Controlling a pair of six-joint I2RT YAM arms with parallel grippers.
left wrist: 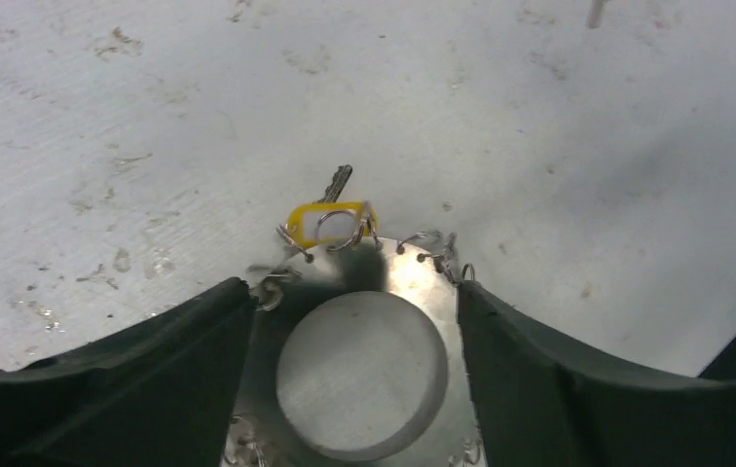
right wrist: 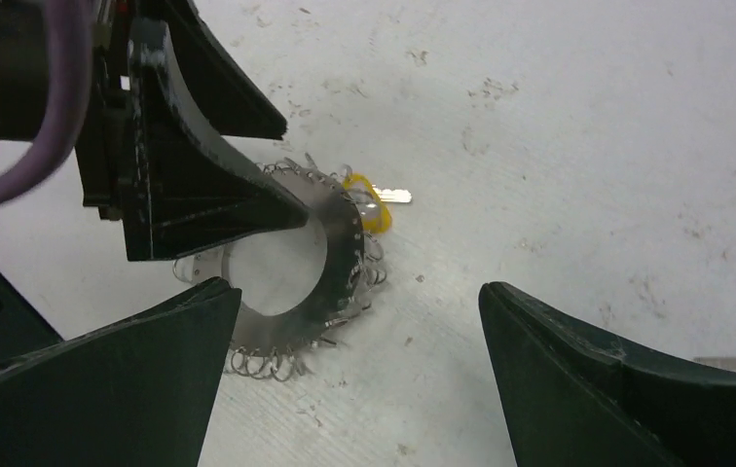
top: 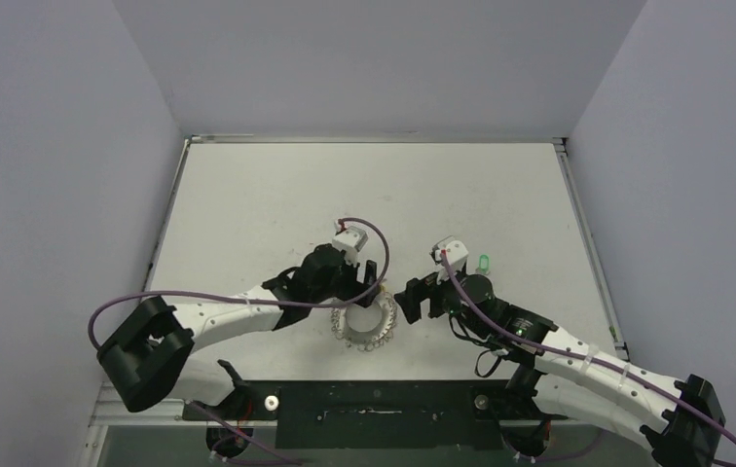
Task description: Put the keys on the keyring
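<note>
White table inside a grey-walled enclosure, seen from above. Reading left to right, you find: the left gripper, poised over the keyring, its jaws partly apart and closed on nothing. The keyring lies flat on the table beneath those fingers. The yellow key is threaded on a wire loop at the ring's far edge, blade pointing away. The right gripper, just beside the ring, has its jaws spread wide and empty. The green key lies loose on the table, near the right arm and apart from the ring.
</note>
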